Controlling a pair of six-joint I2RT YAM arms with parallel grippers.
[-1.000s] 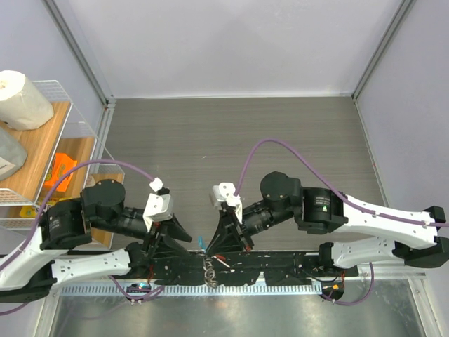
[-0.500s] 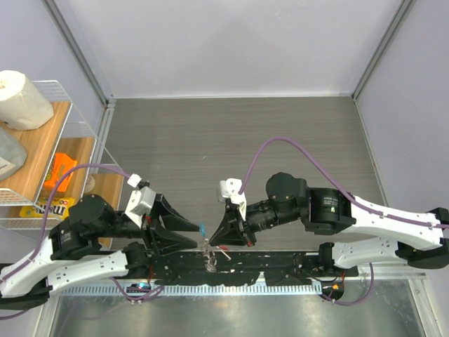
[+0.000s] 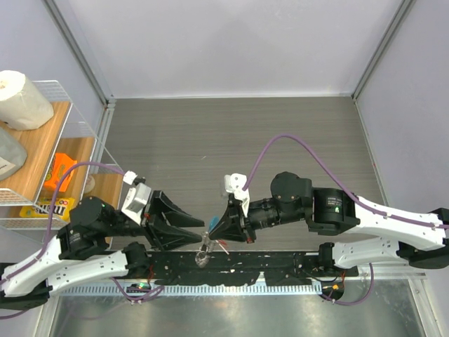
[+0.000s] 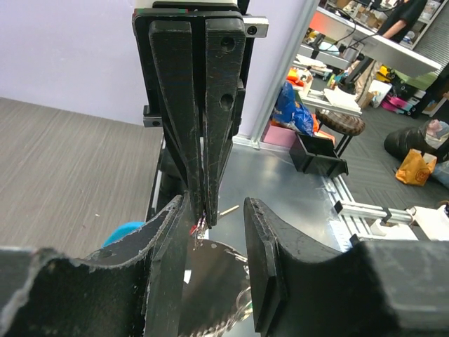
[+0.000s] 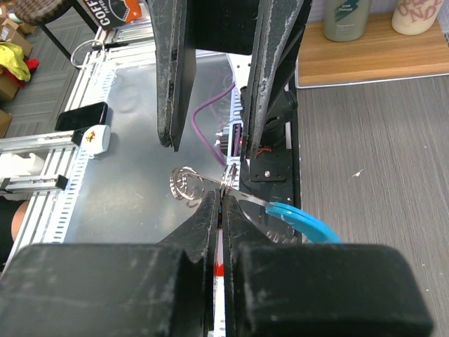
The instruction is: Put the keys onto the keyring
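Note:
My right gripper (image 5: 221, 198) is shut on the small red-headed key (image 5: 219, 268), which shows as a red sliver between its pads. At the fingertips hangs the keyring (image 5: 188, 184), with silvery loops and a light-blue crescent tag (image 5: 303, 222). In the top view the right gripper (image 3: 213, 234) and left gripper (image 3: 197, 237) meet tip to tip above the keyring (image 3: 204, 251). My left gripper (image 4: 215, 210) is open, and its fingers (image 4: 265, 260) straddle the right gripper's shut tips. The blue tag (image 4: 125, 232) and the chain (image 4: 228, 312) show behind them.
A wire shelf (image 3: 70, 140) at the left holds a paper roll (image 3: 21, 98) and an orange item (image 3: 59, 170). The black arm bases (image 3: 266, 265) and a metal rail (image 3: 231, 288) run along the near edge, right under the grippers.
My left gripper has turned somewhat, stayed part open and closed in on the right gripper's tips. The right gripper has shifted slightly, and the keyring hangs a little higher.

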